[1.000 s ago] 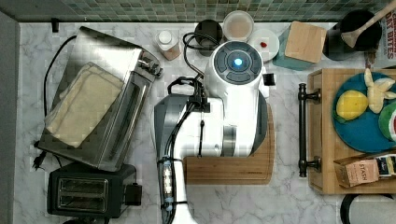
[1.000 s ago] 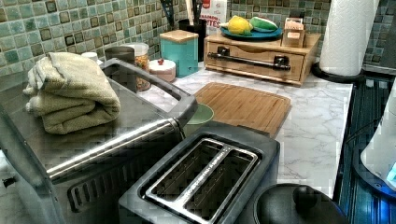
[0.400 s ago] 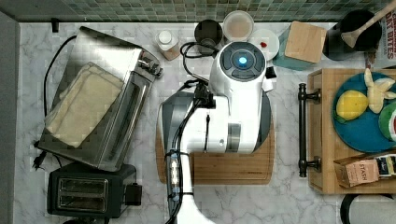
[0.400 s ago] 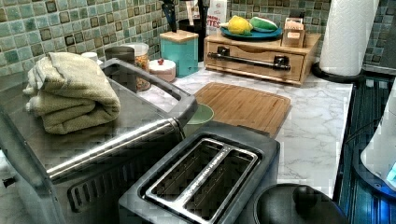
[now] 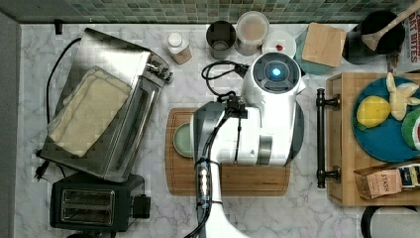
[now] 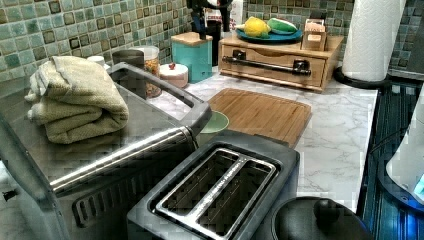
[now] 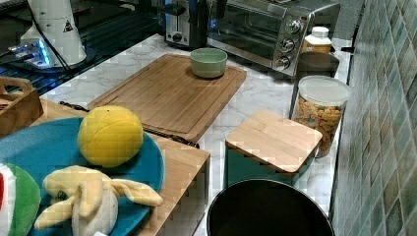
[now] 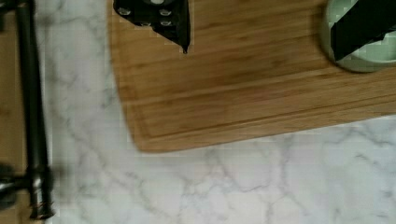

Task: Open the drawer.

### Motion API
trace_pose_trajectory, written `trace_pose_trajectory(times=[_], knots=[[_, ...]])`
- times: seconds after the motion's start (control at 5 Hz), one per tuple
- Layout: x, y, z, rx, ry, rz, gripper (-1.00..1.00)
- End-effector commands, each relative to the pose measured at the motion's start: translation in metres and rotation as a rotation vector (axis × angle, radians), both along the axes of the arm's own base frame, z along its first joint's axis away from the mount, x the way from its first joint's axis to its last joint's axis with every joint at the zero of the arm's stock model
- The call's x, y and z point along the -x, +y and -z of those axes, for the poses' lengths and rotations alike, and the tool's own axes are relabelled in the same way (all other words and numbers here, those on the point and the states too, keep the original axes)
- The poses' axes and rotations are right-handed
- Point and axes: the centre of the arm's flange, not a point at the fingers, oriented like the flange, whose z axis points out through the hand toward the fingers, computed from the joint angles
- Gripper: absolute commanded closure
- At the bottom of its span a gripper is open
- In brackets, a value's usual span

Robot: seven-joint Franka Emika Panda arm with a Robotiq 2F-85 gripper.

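Note:
The drawer [image 6: 272,75] is a shallow light-wood front in a wooden box [image 5: 346,148] and stands shut. Its long black bar handle [image 5: 321,139] runs across the front, also seen as the handle [image 6: 265,65] and the handle [image 8: 32,116]. My arm [image 5: 275,74] hangs over the cutting board, to the top view's left of the handle. The gripper [image 8: 261,23] is open, its two black fingers [image 8: 159,18] wide apart above the board with nothing between them. In the left view the gripper [image 6: 207,15] hangs high, left of the box.
A bamboo cutting board [image 5: 228,183] holds a green bowl [image 5: 182,140]. A blue plate [image 5: 386,134] of toy food sits on the box. A toaster oven [image 5: 104,114], toaster [image 5: 94,201], teal canister [image 5: 323,44] and paper towel roll [image 6: 375,35] ring the marble counter.
The arm has shifted toward the top view's right, closer to the drawer handle, and the gripper has come into the left view's top edge.

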Motion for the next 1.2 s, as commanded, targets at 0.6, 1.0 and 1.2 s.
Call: trace_pose_trajectory(times=[0.6, 1.0, 1.2], knots=[[0.032, -0.149, 0.054, 0.096, -0.126, -0.106, -1.0], [0.038, -0.171, 0.079, 0.09, -0.133, -0.12, -1.0], [0.038, -0.18, 0.095, 0.084, -0.125, -0.139, -1.0]])
